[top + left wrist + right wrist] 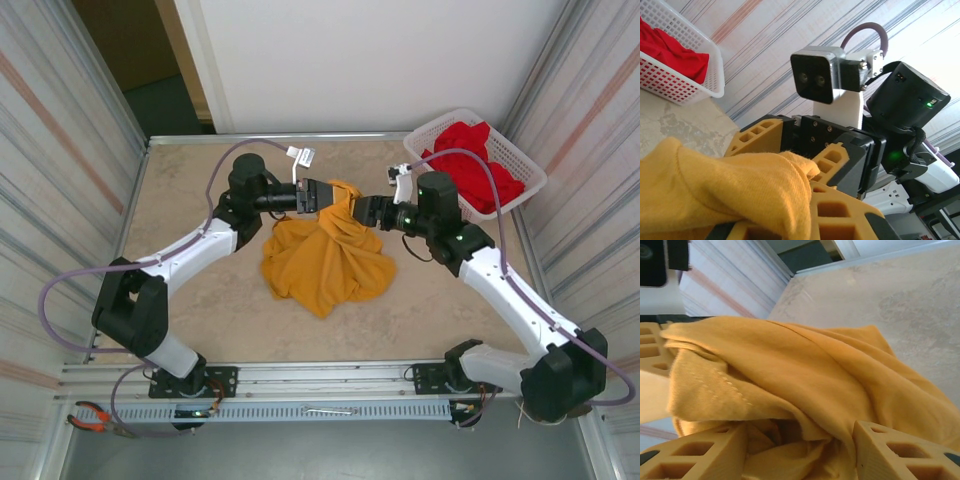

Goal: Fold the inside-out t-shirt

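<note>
The inside-out t-shirt (325,262), mustard yellow, hangs bunched in a cone over the middle of the table, its lower edge spread on the surface. My left gripper (333,197) is shut on the shirt's top; in the left wrist view the cloth (715,185) is pinched in that gripper (812,197). My right gripper (363,212) faces it from the right, and its fingers (757,137) reach the same bunch. In the right wrist view the right gripper (800,447) is open, its jaws wide apart with loose folds of the shirt (815,370) between them.
A white basket (525,170) holding a red garment (475,160) stands at the back right corner; the left wrist view also has the basket (690,90). Pliers (95,418) rest on the front rail.
</note>
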`<move>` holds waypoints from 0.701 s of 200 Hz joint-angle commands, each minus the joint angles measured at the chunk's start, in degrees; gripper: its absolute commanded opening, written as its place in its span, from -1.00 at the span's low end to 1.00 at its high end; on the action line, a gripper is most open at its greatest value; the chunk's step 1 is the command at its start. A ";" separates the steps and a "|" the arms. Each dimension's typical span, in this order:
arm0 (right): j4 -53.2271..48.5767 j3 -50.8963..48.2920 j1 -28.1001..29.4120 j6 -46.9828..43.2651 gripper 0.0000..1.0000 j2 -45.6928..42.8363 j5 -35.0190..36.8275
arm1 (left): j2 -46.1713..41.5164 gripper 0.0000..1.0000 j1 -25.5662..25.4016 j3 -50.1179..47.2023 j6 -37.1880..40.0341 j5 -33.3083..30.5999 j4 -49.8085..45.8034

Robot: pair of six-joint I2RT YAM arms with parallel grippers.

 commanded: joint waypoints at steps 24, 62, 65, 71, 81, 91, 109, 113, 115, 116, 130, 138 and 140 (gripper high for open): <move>-0.17 1.32 0.65 -2.14 0.10 -6.02 0.50 | -1.34 -1.00 0.64 1.83 1.28 1.06 0.33; 0.30 3.38 0.76 -1.72 0.04 -4.58 -0.33 | -1.59 -1.00 0.82 1.73 1.55 1.16 -0.19; 0.42 3.42 0.81 -1.68 0.03 -4.36 -0.46 | -1.60 -1.00 0.86 1.73 1.56 1.19 -0.15; 0.60 3.77 0.94 -1.65 0.03 -4.02 -0.56 | -1.59 -1.00 0.82 1.74 1.59 1.22 -0.20; 0.81 4.21 1.24 -1.64 0.02 -3.48 -0.76 | -1.47 -1.00 0.82 1.69 1.54 1.21 -0.20; 1.06 4.63 1.53 -1.53 0.01 -2.96 -0.70 | -1.51 -1.00 0.82 1.73 1.54 1.21 -0.11; 1.46 5.32 2.04 -1.42 -0.02 -1.88 -0.60 | -1.42 -1.00 0.82 1.73 1.55 1.32 -0.07; 1.60 5.49 2.13 -1.40 -0.04 -1.63 -0.64 | -1.43 -1.00 0.82 1.73 1.57 1.28 -0.11; 1.61 5.52 2.23 -1.34 -0.04 -1.42 -0.64 | -1.41 -1.00 0.88 1.69 1.55 1.31 -0.06; 1.61 5.58 2.29 -1.38 -0.04 -1.36 -0.64 | -1.42 -1.00 0.85 1.67 1.55 1.27 -0.09; 1.70 6.17 2.61 -1.49 -0.10 -0.46 -0.38 | -1.49 -1.00 0.82 1.64 1.37 1.36 0.06; 1.78 6.25 2.61 -1.48 -0.17 0.02 -0.25 | -1.58 -1.00 0.82 1.64 1.29 1.40 0.20; 1.81 6.24 2.63 -1.50 -0.20 0.13 -0.20 | -1.56 -1.00 0.82 1.64 1.28 1.47 0.28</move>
